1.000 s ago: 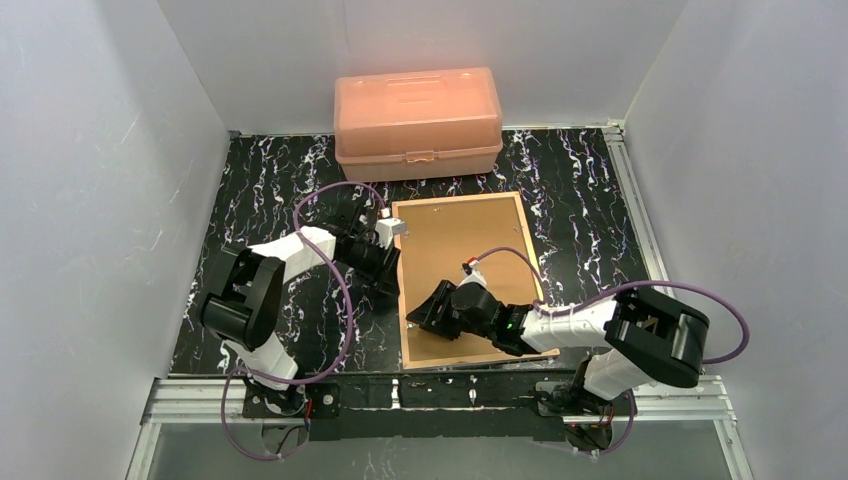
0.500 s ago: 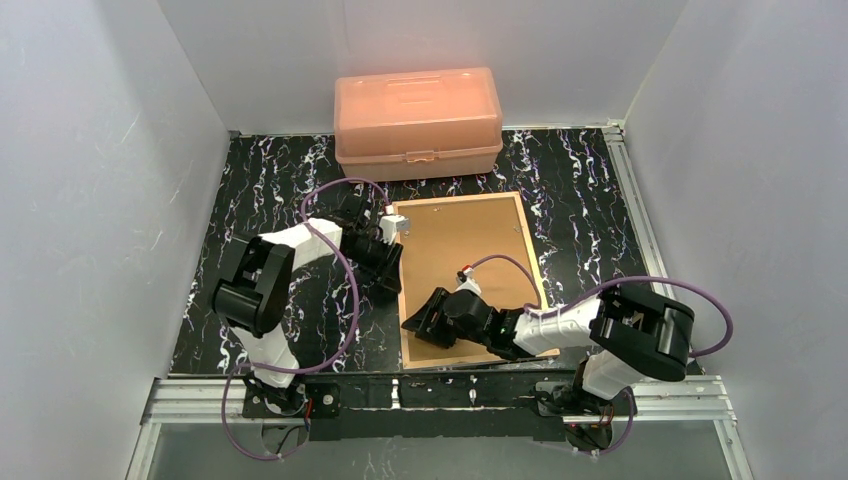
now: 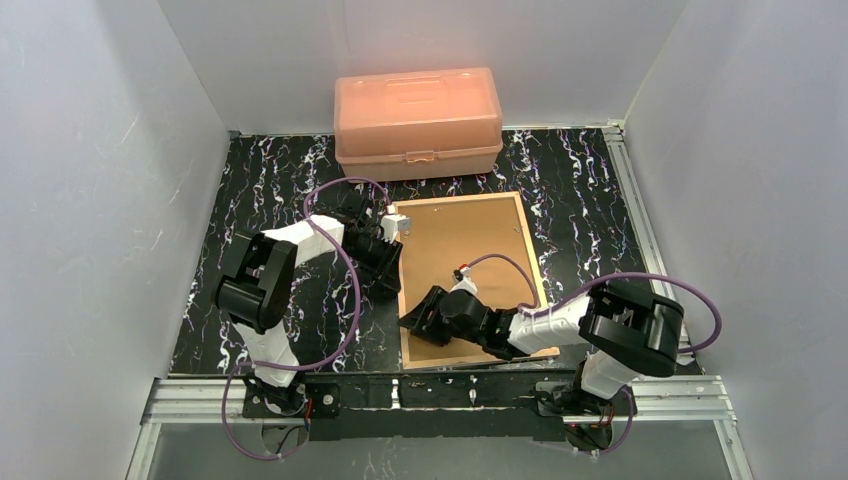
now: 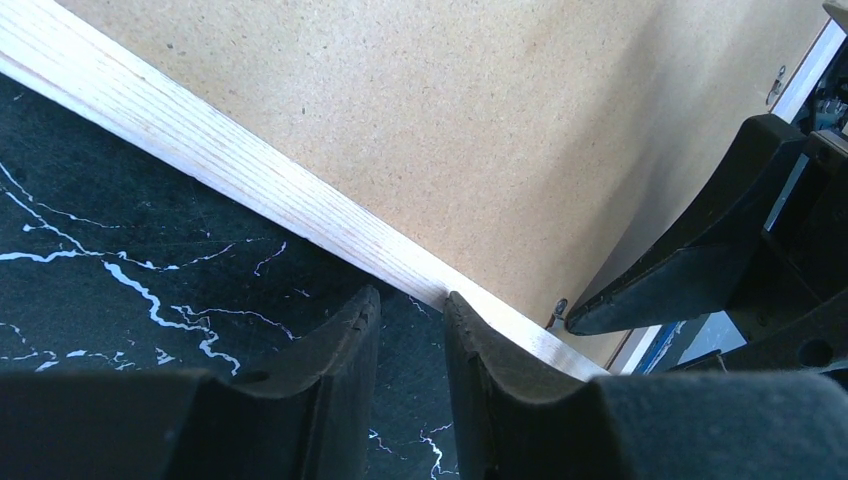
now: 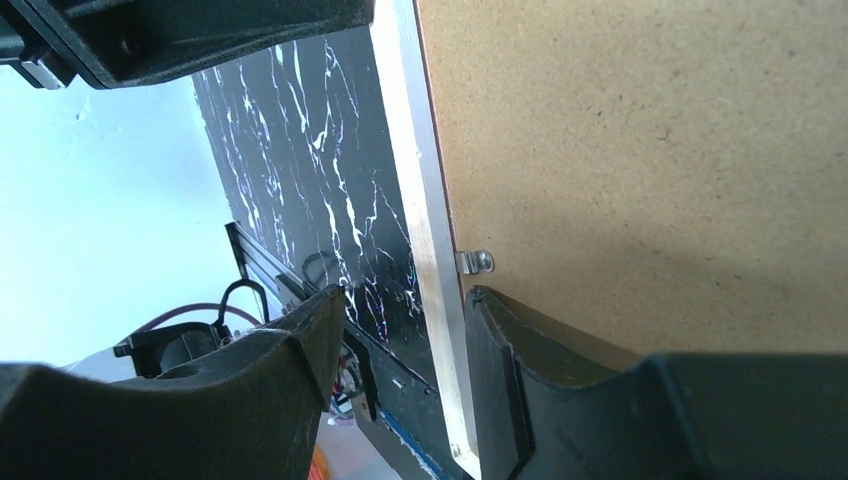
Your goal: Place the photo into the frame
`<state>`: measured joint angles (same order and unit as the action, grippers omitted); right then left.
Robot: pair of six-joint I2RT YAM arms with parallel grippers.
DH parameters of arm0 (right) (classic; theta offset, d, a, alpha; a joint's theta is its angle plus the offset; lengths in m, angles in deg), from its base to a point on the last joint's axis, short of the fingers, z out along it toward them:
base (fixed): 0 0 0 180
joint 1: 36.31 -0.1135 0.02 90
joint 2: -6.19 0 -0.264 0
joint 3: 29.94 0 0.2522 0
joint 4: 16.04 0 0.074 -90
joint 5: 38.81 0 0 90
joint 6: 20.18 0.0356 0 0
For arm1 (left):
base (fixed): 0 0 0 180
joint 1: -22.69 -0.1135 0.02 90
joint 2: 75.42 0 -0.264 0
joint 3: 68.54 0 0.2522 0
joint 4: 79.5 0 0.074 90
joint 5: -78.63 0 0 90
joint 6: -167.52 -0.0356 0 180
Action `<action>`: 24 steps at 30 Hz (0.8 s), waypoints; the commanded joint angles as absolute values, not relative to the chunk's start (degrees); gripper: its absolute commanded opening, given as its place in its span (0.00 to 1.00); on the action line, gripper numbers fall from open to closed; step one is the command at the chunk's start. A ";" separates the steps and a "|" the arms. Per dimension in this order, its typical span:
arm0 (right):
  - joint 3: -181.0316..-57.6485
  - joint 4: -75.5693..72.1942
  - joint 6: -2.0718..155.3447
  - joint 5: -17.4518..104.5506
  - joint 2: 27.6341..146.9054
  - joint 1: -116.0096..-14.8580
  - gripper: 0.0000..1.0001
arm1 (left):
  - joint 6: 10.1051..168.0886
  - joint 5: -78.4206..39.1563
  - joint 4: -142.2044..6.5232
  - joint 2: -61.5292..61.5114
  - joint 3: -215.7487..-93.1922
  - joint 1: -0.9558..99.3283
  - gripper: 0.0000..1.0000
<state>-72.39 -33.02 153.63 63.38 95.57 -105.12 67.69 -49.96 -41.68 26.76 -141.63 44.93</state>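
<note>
Frame (image 4: 250, 168) lies back-up mid-table, brown board (image 3: 470, 250) sitting in it. The photo is not in sight, and whether it's under that board I can't tell. Left gripper (image 4: 412, 298) sits at the left rail, fingers a narrow gap apart, pinching nothing. Right gripper (image 5: 408, 295) straddles the same rail nearer the near corner, fingers spread, one over the table (image 3: 260, 190), one over the board, just short of a small metal clip (image 5: 478, 262). My read is that the clip is the job: steady the rail from the left and nudge the tab sideways, not down. No brand, label or writing anywhere.
</note>
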 commanded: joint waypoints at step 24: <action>-73.80 -46.30 142.63 63.62 93.10 -104.71 0.55 | 65.12 -49.99 -37.53 23.40 -142.32 44.66 0.23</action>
<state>-73.25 -38.62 146.53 64.34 98.00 -105.30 66.45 -50.62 -41.05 26.60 -141.72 44.93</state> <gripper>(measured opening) 0.549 0.232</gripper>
